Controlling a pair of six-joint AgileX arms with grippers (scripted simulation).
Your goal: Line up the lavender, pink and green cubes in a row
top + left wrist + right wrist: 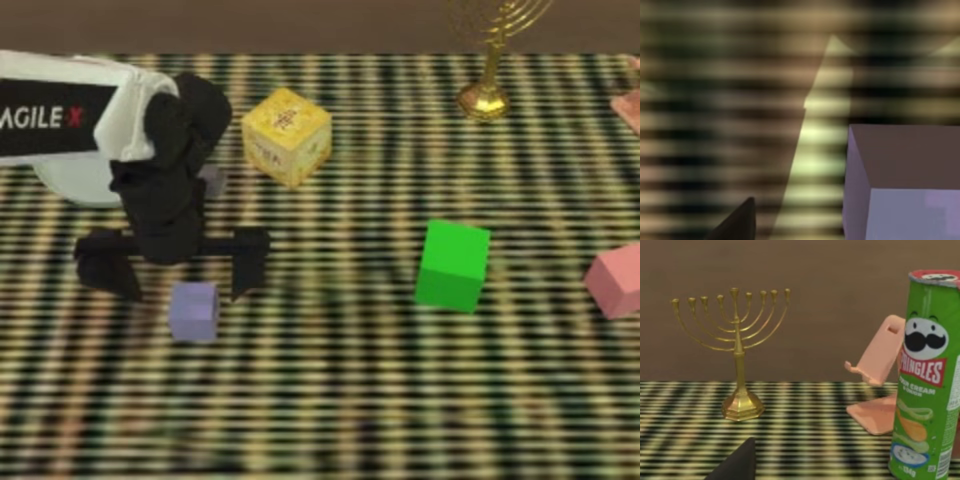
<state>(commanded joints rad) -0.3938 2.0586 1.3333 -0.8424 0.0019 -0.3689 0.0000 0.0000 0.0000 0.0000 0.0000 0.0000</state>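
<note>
On the striped table (400,400), the left gripper's (172,268) fingers spread wide above the lavender cube (194,311).

A yellow box (287,136) marked "TEA" sits just past the left claw (172,262) on the striped surface (330,400). A gold candle holder (738,347), a pink stand (880,380) and a green chip can (929,375) stand far off.

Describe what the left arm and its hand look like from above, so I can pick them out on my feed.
In the top view, the left arm has a rounded white shell with a black panel lettered "AGILE X" in white and red. Its wrist is matte black and blocky, ending in the left hand: a black crossbar with two stubby black fingers. No cables show.
</note>
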